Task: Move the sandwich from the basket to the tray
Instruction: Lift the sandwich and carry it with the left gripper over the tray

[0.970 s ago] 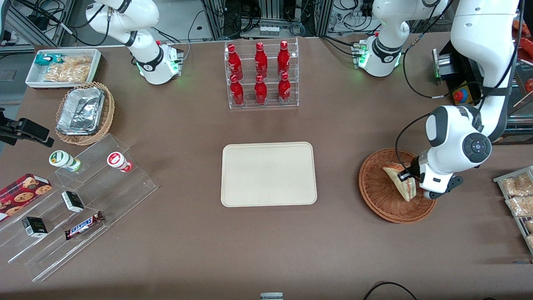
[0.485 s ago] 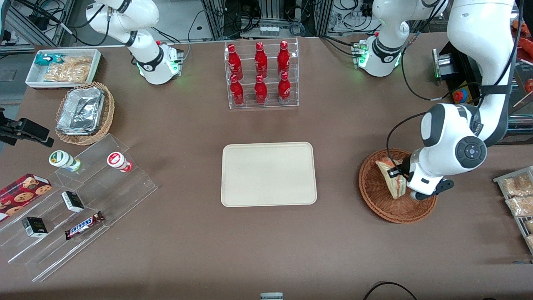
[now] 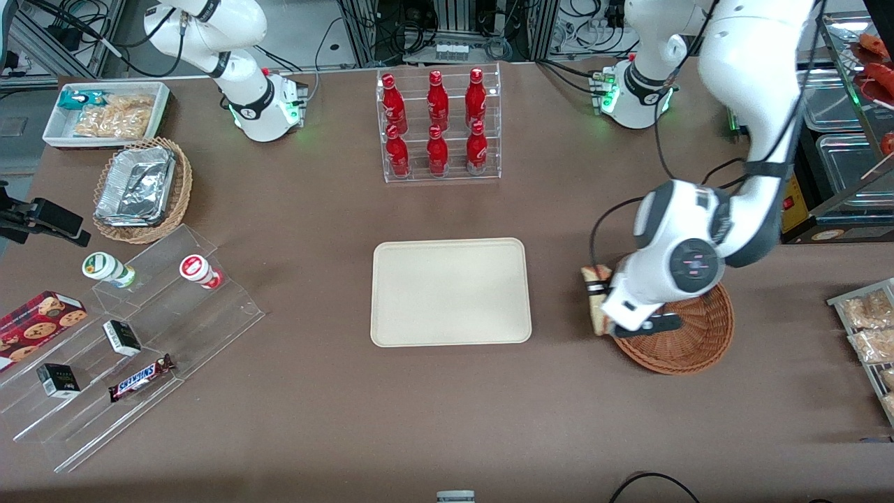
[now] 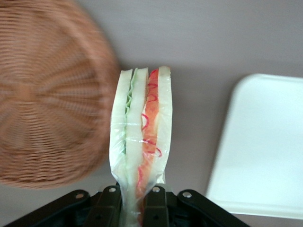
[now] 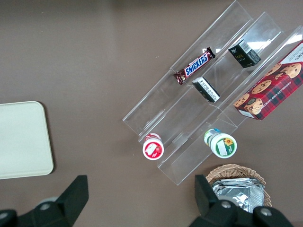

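Note:
My left gripper (image 3: 602, 304) (image 4: 134, 198) is shut on the sandwich (image 3: 596, 297) (image 4: 142, 137), a wrapped wedge of white bread with green and red filling on its cut edge. It hangs in the air over the rim of the reddish-brown wicker basket (image 3: 691, 339) (image 4: 45, 94), on the side nearest the tray. The cream-beige tray (image 3: 450, 291) (image 4: 265, 146) lies flat mid-table with nothing on it, a short gap of brown table between it and the sandwich. My arm hides part of the basket in the front view.
A clear rack of red bottles (image 3: 438, 124) stands farther from the front camera than the tray. Bagged snacks (image 3: 866, 328) lie at the working arm's end. A foil-tray basket (image 3: 140, 188), white snack bin (image 3: 105, 112) and acrylic steps with small goods (image 3: 133, 342) sit toward the parked arm's end.
The gripper lifted the sandwich out of the basket and carried it toward the tray, from the basket's middle to over its tray-side rim. The basket now shows nothing inside.

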